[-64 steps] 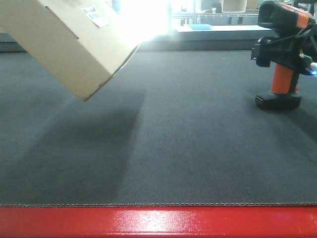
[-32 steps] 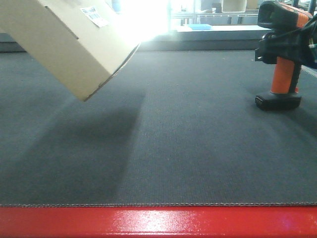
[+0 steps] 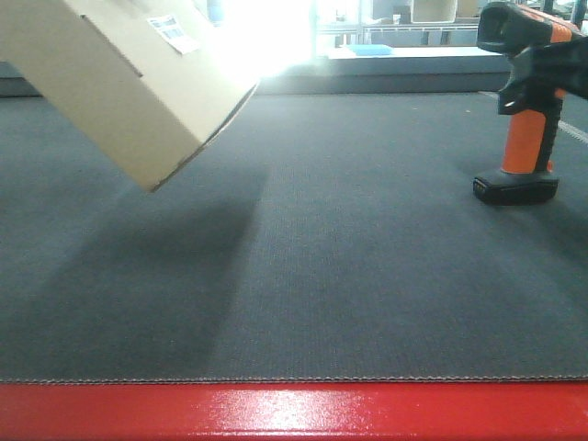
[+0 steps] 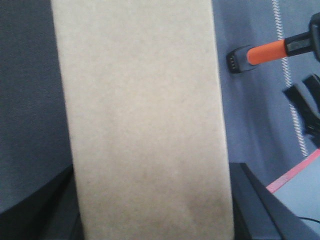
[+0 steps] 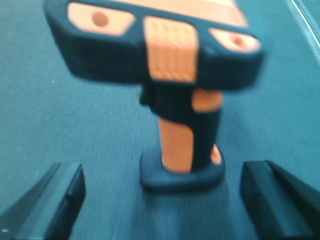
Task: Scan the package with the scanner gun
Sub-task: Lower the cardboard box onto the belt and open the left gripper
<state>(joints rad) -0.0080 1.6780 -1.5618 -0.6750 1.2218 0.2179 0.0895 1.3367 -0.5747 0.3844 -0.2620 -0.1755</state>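
The package (image 3: 119, 83), a tan cardboard box with a small white barcode label (image 3: 175, 29), hangs tilted above the mat at the upper left. My left gripper (image 4: 150, 210) is shut on the package (image 4: 140, 115), with a dark finger on each side of it. The scanner gun (image 3: 525, 138) stands upright on its black foot at the right, orange handle below a black head. My right gripper (image 5: 160, 200) is open and wide, close to the scanner gun (image 5: 175, 135) and not touching it. Part of that gripper (image 3: 556, 73) shows at the right edge beside the scanner's head.
A dark grey mat (image 3: 367, 276) covers the table, with a red front edge (image 3: 294, 409). A white line (image 4: 290, 75) runs along the mat's right side. Shelves and a blue item (image 3: 377, 50) stand at the back under bright glare.
My right gripper has shifted a little, still open and close to the scanner gun, and the scanner stays standing in place. The package has barely shifted.
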